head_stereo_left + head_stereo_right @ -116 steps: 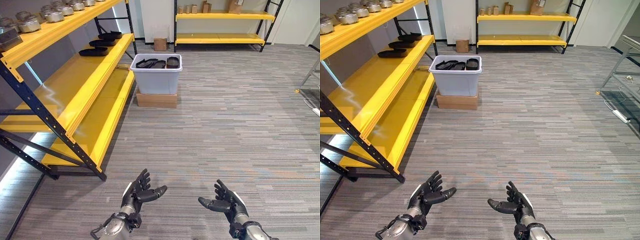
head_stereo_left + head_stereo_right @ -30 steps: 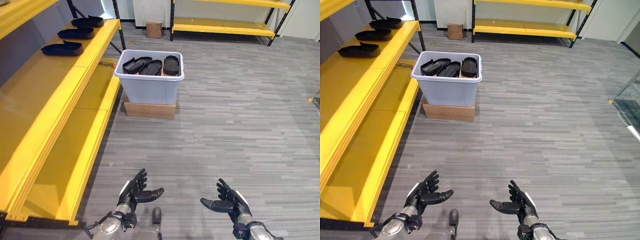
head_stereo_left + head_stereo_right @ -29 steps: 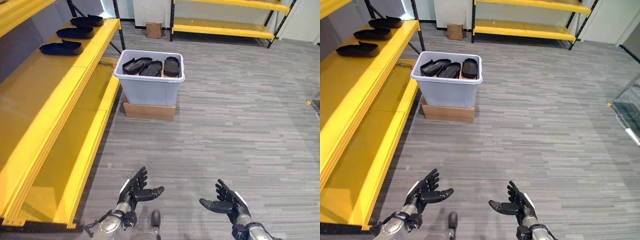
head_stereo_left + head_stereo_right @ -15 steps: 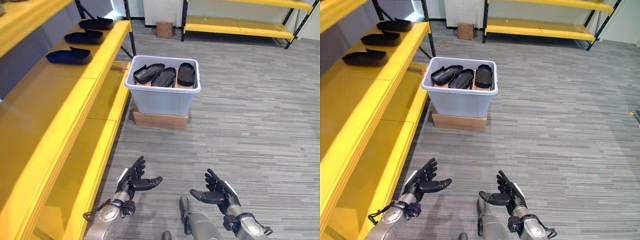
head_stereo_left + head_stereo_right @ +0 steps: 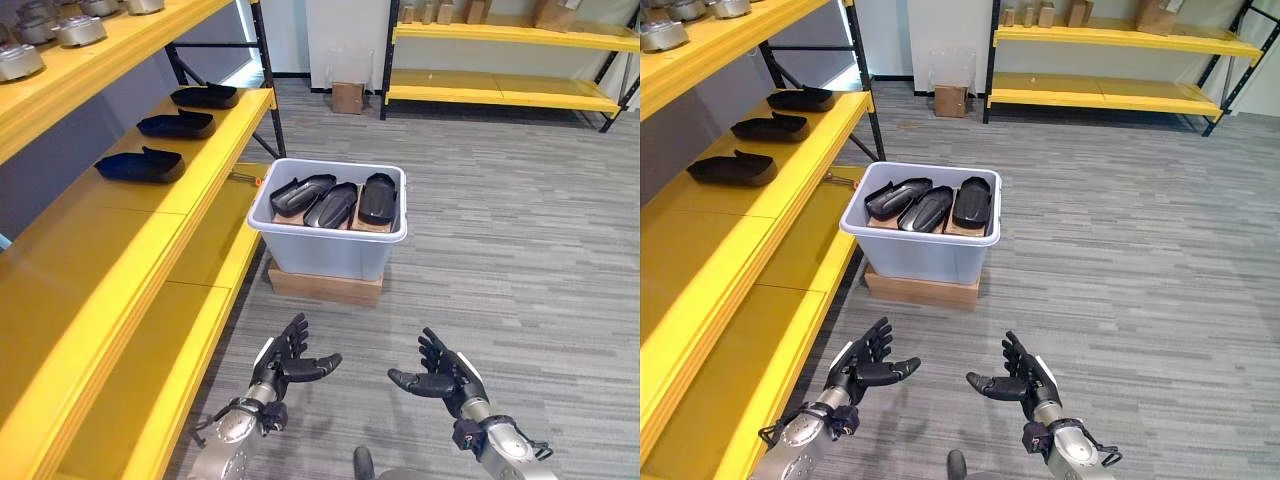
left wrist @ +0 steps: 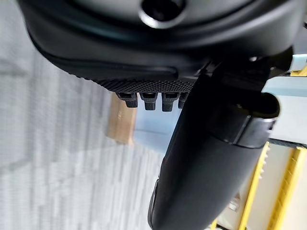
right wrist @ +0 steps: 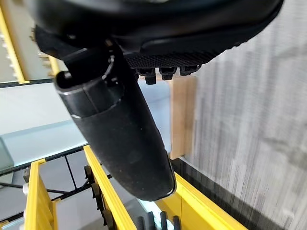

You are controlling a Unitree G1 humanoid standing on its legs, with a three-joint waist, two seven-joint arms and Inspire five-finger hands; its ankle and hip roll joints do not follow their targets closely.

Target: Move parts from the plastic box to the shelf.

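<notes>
Left hand: fingers spread, thumb out, empty, raised low in front over the carpet. Right hand: same, released, empty, palm turned inward. Plastic box: straight ahead of both hands, well apart, standing on a flat cardboard carton beside the yellow shelf. Parts in box: three black elongated pieces, side by side, long axes running away from the robot. The left hand is slightly nearer the box and the shelf side. Parts already shelved: three, in a row on the middle level. Against 0.5 s ago: box sits closer to the hands in view, more of the far shelving is visible; hands unchanged, open.
</notes>
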